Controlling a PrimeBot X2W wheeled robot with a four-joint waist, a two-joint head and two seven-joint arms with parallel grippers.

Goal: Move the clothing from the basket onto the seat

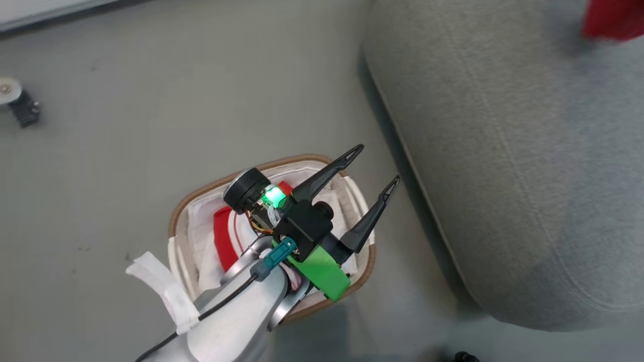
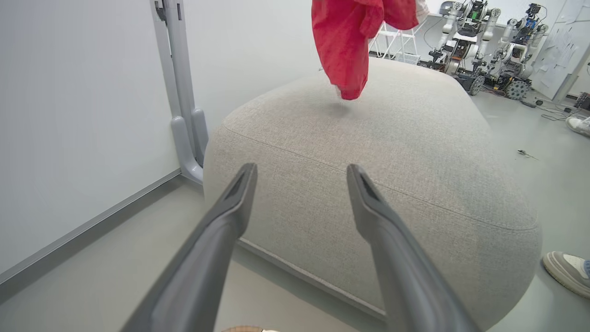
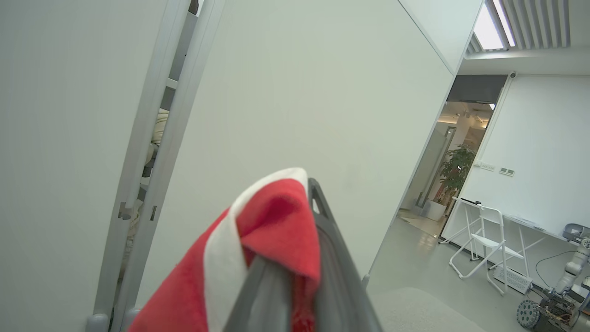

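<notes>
Head view: left gripper (image 1: pixel 378 163) hovered over basket (image 1: pixel 173 216), fingers spread wide, empty; one red garment (image 1: pixel 224 241) lay inside. The right gripper (image 3: pixel 299 203) was clamped on other garment (image 2: pixel 343 41), dangling above seat (image 2: pixel 368 152). Cloth looked light and limp, likely to sag; best pinched at a bunched fold.

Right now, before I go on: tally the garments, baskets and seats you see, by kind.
Baskets: 1, the basket.
Seats: 1, the seat.
Red garments: 2, the basket garment and the held garment, hanging from the right gripper over the seat.
Total: 4.
</notes>
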